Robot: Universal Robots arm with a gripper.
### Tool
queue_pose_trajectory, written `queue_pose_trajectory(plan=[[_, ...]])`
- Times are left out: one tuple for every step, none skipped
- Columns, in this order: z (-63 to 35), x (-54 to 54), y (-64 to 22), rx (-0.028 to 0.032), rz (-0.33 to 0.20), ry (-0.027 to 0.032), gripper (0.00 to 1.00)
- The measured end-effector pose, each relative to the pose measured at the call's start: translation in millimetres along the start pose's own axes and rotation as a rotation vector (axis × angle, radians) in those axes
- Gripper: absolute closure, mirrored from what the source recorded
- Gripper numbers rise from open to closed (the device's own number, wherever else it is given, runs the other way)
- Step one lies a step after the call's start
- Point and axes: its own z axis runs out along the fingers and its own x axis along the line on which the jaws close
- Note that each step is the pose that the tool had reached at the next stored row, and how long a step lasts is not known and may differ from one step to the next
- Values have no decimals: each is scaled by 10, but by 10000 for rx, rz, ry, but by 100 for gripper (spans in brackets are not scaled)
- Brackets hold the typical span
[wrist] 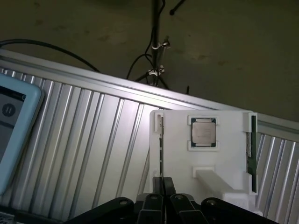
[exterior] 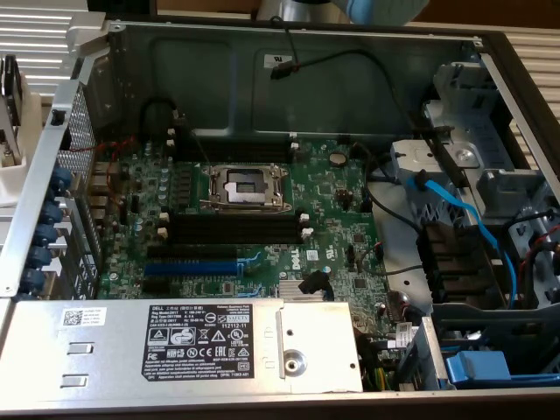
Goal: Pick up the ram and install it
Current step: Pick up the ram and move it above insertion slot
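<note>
In the wrist view a ram (wrist: pixel 161 144) stands on edge in a slot along one side of a white holder (wrist: pixel 219 158). It is a thin dark-green stick seen edge-on. My gripper (wrist: pixel 163 186) sits over the near end of this stick, its two black fingers (wrist: pixel 155 185) closed well above the stick's thin edge. A second ram (wrist: pixel 253 154) stands in the slot on the holder's opposite side. In the exterior view, the black memory slots (exterior: pixel 232 229) on the green motherboard (exterior: pixel 350 227) lie bare beside the CPU socket (exterior: pixel 245 185).
A silver processor chip (wrist: pixel 203 132) lies in the holder's middle pocket. The holder rests on a ribbed aluminium surface (wrist: pixel 93 140), with a light-blue tablet (wrist: pixel 14 121) nearby. The open computer case holds a blue expansion slot (exterior: pixel 191 267), a power supply (exterior: pixel 175 346) and blue cables (exterior: pixel 455 210).
</note>
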Motion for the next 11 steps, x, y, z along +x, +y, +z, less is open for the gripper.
queue_pose_trajectory(plan=[[-14, 6, -16, -12, 0, -4, 88], [-26, 11, -31, -26, 0, -7, 88], [-35, 16, -46, -40, -1, -10, 88], [-43, 21, -62, -59, -1, -14, 88], [-44, 25, -73, -69, -2, -16, 88], [-44, 26, -78, -71, -1, -17, 88], [-44, 26, -77, -71, -1, -17, 88], [-44, 26, -77, -72, 0, -18, 88], [-44, 26, -77, -72, 0, -18, 88], [-44, 27, -78, -71, 0, -18, 88], [-45, 27, -78, -68, 0, -16, 88]])
